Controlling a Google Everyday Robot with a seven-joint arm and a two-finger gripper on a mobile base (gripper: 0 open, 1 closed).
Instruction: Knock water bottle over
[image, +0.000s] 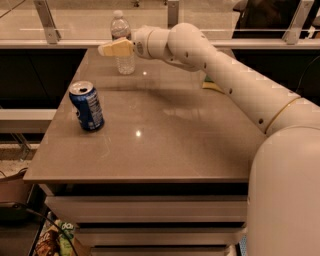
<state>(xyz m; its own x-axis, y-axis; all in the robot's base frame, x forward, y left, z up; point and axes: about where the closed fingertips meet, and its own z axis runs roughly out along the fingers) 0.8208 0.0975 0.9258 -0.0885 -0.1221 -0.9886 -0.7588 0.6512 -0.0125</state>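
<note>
nearest to us, the robot's white base (282, 195) fills the lower right corner. in front of it we see the grey counter (165, 145), with pale drawer fronts (145, 209) under its front edge. on the counter's left side stands a blue soda can (87, 106), upright, with its top open, well apart from everything else.

from the base the white arm (225, 75) reaches over the right side of the counter towards the far left corner. a yellow-green sponge (212, 86) lies under it at the far right, mostly hidden by the arm.

the tan gripper (105, 48) is at the end of the arm, pointing left. it lies across the middle of the water bottle (126, 64) as we see it. the gripper is spread wide open, but we cannot tell whether it touches the bottle.

the water bottle stands upright near the counter's far left corner, with its white cap above the gripper and its ribbed base below. behind the counter runs a glass railing (75, 22) with metal posts.
</note>
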